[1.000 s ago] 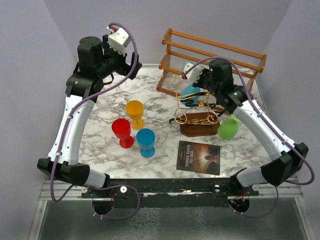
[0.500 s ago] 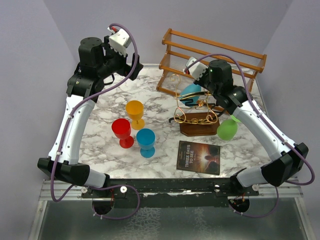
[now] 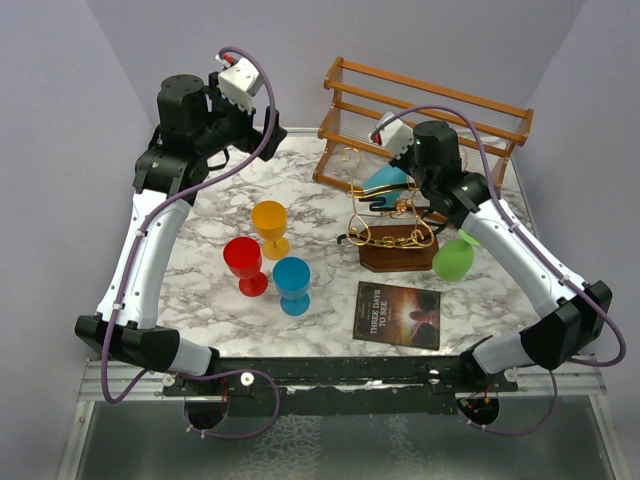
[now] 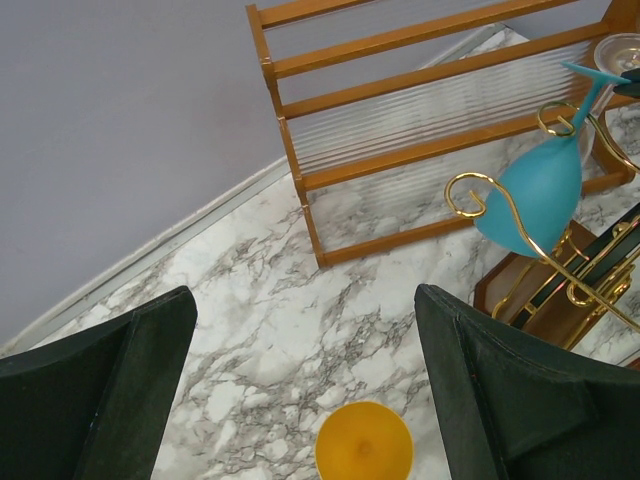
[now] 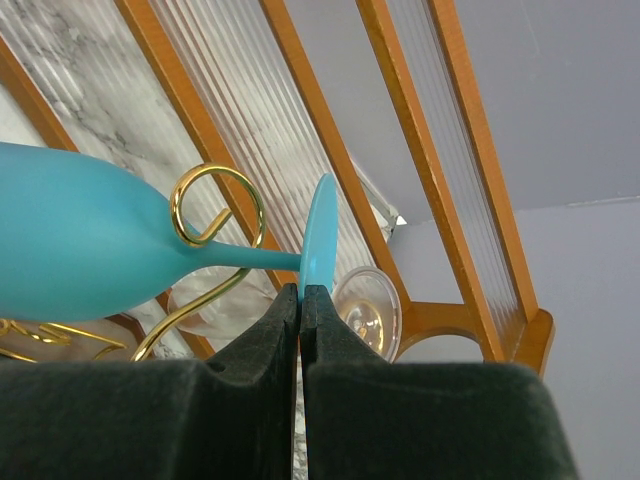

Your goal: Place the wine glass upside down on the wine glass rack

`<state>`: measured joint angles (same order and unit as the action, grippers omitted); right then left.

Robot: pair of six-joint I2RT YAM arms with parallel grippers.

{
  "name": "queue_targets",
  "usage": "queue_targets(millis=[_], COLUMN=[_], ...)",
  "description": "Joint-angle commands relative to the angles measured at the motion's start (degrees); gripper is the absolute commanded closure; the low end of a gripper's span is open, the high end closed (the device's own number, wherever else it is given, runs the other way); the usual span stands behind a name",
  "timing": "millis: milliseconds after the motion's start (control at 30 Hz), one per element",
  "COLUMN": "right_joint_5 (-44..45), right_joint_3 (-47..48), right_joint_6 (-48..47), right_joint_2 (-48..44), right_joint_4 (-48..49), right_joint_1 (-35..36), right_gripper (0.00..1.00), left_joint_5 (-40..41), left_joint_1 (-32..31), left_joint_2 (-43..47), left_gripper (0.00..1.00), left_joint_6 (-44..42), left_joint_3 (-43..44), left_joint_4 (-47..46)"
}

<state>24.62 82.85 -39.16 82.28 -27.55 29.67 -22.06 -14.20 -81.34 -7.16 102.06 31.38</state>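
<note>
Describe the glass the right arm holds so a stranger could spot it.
Find the orange-brown slatted shelf at the back right; just in front stands a gold wire rack on a dark base. The teal glass is tilted at its upper loops, its foot pinched by the right end effector, unlike the green glass at the rack's right side.

The left end effector [image 4: 303, 300] has its dark fingers spread wide above the marble tabletop [image 4: 260, 330]. A teal frosted wine glass [image 4: 535, 200] hangs tilted, bowl down, among the gold loops of the wire wine glass rack [image 4: 497, 292]. A round yellow goblet [image 4: 364, 441] stands to its left, and an orange-brown slatted wooden shelf [image 4: 288, 150] stands beyond.
</note>
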Motion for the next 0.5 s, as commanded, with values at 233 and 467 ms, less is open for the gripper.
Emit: queue_targets(millis=[233, 467], right_joint_5=[3.42, 3.42], right_joint_3=[3.69, 4.31], right_joint_6=[0.99, 0.36], right_joint_2=[3.81, 4.58], right_joint_4=[5.77, 6.11], right_joint_1=[0.04, 0.11], right_gripper=[0.99, 0.99], left_joint_5=[-1.85, -1.71], left_joint_1=[0.31, 0.31], left_joint_2=[1.17, 1.01], left_gripper=[0.06, 0.06], left_joint_6=[0.5, 0.17], left_joint_3=[-0.9, -0.65], left_joint_4=[-1.63, -1.42])
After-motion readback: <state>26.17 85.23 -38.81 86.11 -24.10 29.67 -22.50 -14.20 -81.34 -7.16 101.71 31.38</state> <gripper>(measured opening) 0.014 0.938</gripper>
